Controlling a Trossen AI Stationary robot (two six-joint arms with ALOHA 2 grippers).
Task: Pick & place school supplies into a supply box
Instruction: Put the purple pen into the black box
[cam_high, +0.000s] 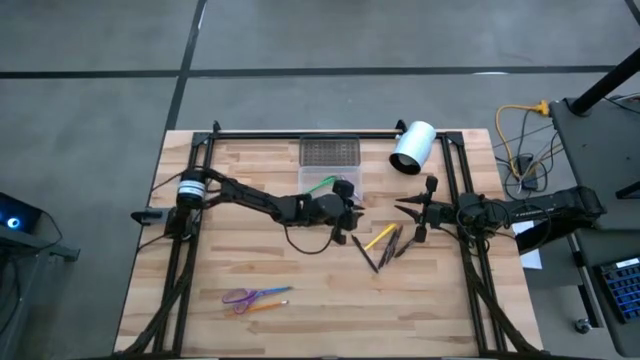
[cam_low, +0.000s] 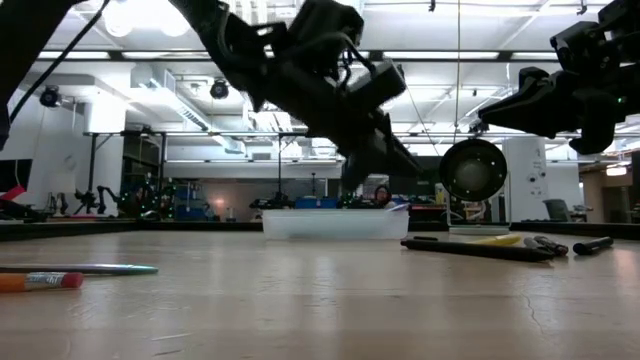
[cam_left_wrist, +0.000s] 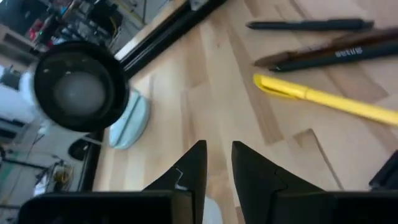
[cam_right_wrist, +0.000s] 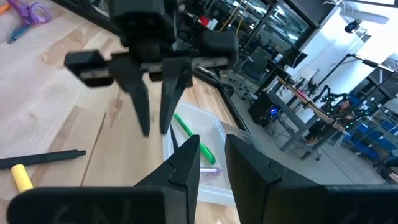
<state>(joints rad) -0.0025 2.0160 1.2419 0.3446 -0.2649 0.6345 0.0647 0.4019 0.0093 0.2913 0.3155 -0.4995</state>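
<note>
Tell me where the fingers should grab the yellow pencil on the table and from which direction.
Grip the yellow pencil near its middle, coming straight down from above. It lies flat on the table with a black pen close by its left-arm end and dark pens close along one side, so close the fingers across its thin shaft. The left gripper hovers nearest.
</note>
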